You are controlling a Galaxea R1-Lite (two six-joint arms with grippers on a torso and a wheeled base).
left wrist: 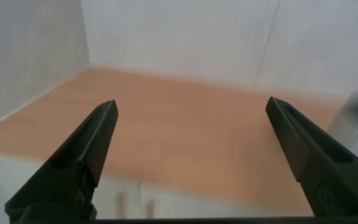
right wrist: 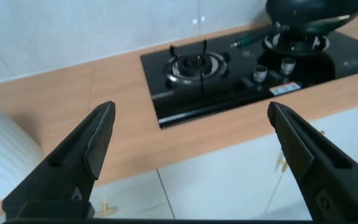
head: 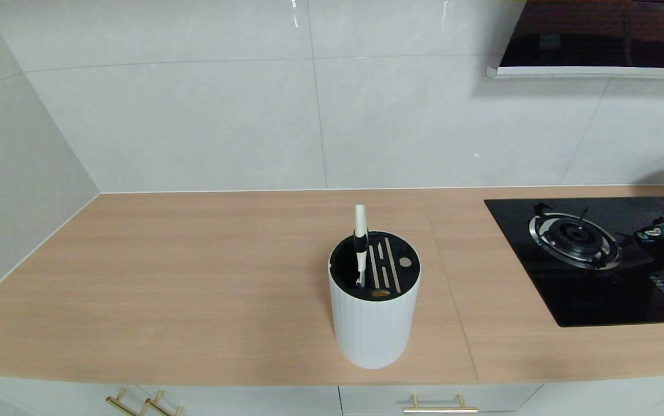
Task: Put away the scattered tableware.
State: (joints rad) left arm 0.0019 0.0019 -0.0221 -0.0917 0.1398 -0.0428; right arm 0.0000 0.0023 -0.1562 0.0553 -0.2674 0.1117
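A white ribbed utensil holder (head: pixel 374 312) with a black slotted top stands near the front edge of the wooden counter (head: pixel 193 271). One utensil with a white and black handle (head: pixel 360 240) stands upright in its left opening. My left gripper (left wrist: pixel 191 130) hangs open above the counter's front edge, nothing between its fingers. My right gripper (right wrist: pixel 191 130) is open too, held off the counter's front over the cabinet fronts, with the holder's white side (right wrist: pixel 1 149) at the view's edge.
A black gas hob (head: pixel 597 254) with a burner (head: pixel 574 237) sits at the counter's right; a dark pan (right wrist: pixel 309 9) rests on its far burner. Tiled walls close the back and left. Cabinet handles (head: pixel 439 407) run below the counter.
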